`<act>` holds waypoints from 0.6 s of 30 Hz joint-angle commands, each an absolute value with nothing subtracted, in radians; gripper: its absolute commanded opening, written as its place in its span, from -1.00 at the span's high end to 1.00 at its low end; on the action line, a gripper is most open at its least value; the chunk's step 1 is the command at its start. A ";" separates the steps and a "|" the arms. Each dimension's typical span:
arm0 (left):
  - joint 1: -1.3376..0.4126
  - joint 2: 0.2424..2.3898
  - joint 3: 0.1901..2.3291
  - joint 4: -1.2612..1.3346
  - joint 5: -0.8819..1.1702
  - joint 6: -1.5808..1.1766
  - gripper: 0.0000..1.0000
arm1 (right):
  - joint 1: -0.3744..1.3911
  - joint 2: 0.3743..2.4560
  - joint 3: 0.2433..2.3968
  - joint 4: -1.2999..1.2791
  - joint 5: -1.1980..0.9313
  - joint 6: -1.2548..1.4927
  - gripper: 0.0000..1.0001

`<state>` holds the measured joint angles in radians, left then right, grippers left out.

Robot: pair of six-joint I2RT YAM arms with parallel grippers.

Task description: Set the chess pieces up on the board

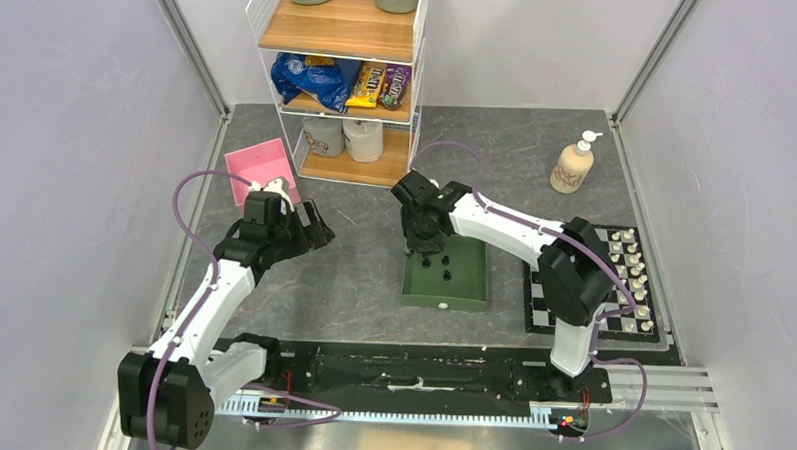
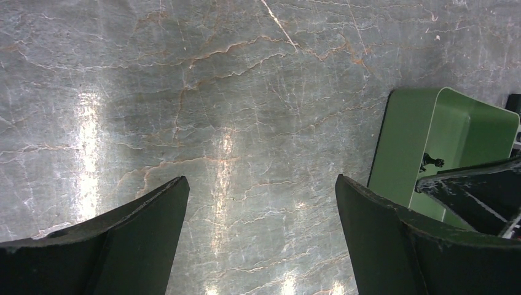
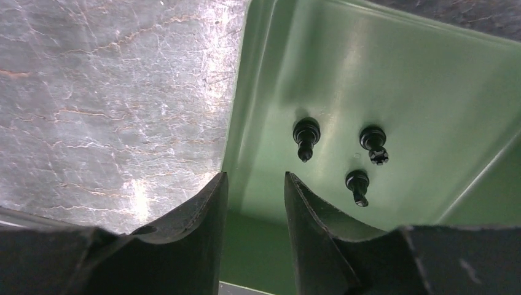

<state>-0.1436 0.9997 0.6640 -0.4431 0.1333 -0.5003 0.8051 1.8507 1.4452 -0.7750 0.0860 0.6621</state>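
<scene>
Tray (image 3: pixel 399 74) with three black chess pieces (image 3: pixel 306 132)

No lettering is legible in any view. Print on the snack bags (image 1: pixel 377 85) on the shelf (image 1: pixel 341 28) and on the pump bottle (image 1: pixel 573 169) is too small to read.

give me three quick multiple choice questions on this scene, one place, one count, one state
1. The right gripper hangs over: A the board; B the green tray; C the soap bottle.
2. Black chess pieces in the right wrist view: A one; B six; C three.
3. The left gripper is: A open and empty; B shut on a piece; C shut, empty.
Answers: 1 B, green floor shows under its fingertips. 2 C, three lie on the tray floor. 3 A, bare table shows between its wide-apart fingers.
</scene>
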 commanded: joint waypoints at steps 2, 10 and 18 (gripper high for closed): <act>-0.145 0.986 0.683 -0.423 0.136 -0.501 -0.92 | 0.811 1.884 1.487 -0.779 0.126 0.679 0.10; -0.145 0.991 0.684 -0.422 0.135 -0.503 -0.92 | 0.811 1.890 1.457 -0.783 0.160 0.683 0.16; -0.145 1.004 0.688 -0.422 0.140 -0.505 -0.92 | 0.810 1.902 1.457 -0.785 0.187 0.684 0.19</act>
